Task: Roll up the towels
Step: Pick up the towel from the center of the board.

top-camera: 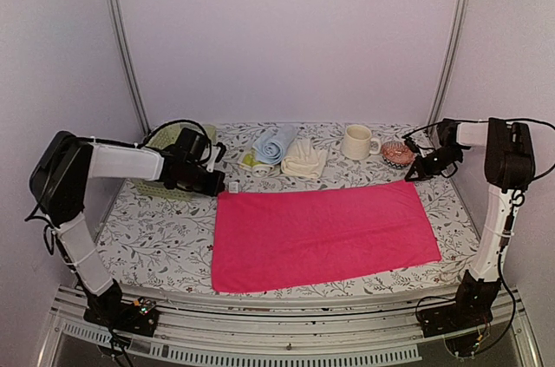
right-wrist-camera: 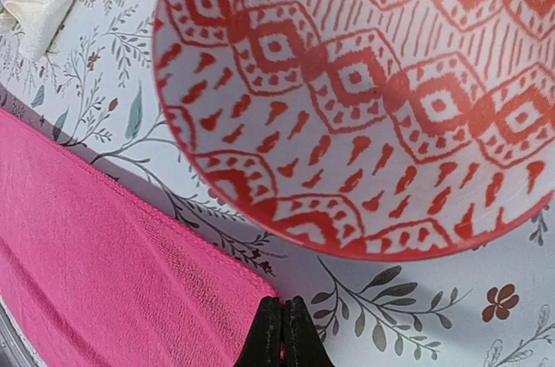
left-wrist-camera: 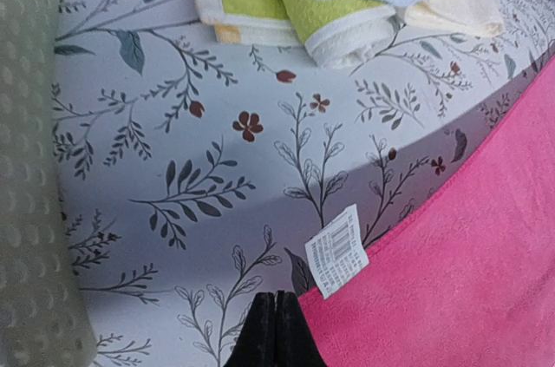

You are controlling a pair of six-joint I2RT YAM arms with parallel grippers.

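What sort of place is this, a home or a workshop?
Probably a robot test booth: white walls box in one table, a left arm and a right arm stand on a metal rail at its near edge, and a pink towel lies spread flat.

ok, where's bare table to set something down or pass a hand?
Biggest free patch: table left of the pink towel, in front of the basket. Thin strips at its near and right edges. Back row is packed: yellow-green towel, blue towel, cream towel, mug, bowl, with left gripper and right gripper at the pink towel's far corners.
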